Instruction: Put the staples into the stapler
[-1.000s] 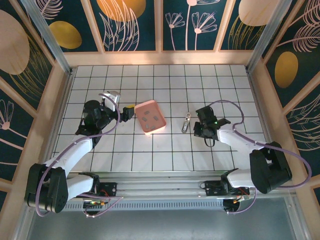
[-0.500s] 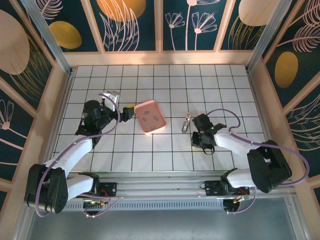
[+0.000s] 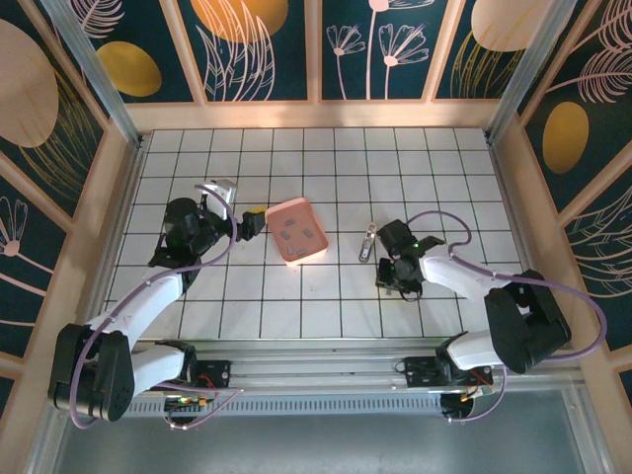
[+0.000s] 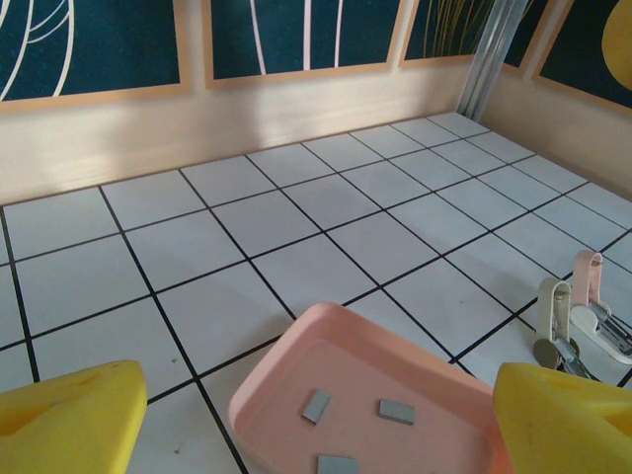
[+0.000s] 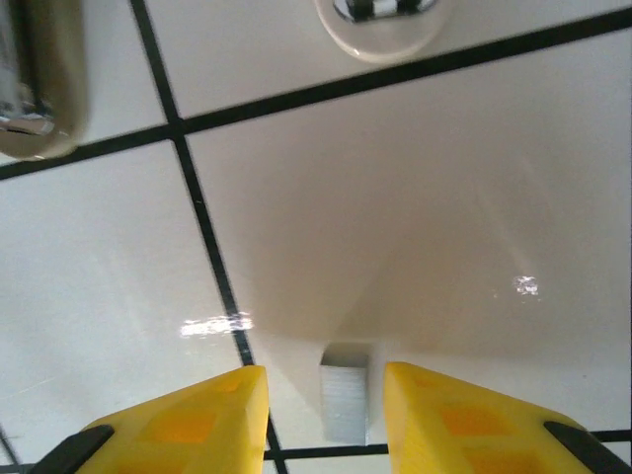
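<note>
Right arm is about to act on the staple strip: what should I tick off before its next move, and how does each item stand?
1. Small dark-grey metallic staple strip sits between the right gripper's jaws: ok.
2. Jaws closed on it: not ok, a gap shows on each side.
3. Strip lifted off the white tiled table: not ok.
4. Small grey-and-beige stapler lies near that gripper, nothing between them: ok.
5. Left gripper open, holding nothing, at the pink rounded-square plastic tray with several spare strips: ok.
</note>
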{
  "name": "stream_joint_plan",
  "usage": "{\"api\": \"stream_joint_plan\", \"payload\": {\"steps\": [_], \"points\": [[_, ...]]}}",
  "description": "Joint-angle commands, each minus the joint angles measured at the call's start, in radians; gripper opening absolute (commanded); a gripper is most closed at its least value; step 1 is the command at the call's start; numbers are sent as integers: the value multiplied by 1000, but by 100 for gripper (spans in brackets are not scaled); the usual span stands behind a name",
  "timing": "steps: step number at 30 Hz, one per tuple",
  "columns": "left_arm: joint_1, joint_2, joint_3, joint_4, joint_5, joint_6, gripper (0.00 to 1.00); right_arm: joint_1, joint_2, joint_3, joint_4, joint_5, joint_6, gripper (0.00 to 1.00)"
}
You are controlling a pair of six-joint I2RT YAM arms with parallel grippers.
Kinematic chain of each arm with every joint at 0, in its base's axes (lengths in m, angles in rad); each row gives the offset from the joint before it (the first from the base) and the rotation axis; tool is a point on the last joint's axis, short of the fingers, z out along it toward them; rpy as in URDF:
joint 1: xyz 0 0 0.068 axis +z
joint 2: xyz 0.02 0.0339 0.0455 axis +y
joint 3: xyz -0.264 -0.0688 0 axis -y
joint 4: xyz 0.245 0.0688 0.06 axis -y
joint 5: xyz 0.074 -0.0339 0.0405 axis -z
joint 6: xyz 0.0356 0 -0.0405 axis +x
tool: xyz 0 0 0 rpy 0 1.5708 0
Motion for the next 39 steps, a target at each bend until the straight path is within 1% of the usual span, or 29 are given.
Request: {"api": "stream_joint_plan", "payload": {"steps": [1,4,15,28,39], "points": [[-9,0,13,28,16,7,90,-26,4,49,-91,-14,18,36],[-9,-2,14,25,15,9,90,-44,7,55,-102,-39,9,36],[-11,5,16,22,12,11,90,-46,45,12,-61,-87,5,34],[-13,11,18,16,11,15,90,-70,63,6,-32,-88,-9,27],[-13,12,18,14,9,17,90,-79,89,19,-23,-86,-30,26]]}}
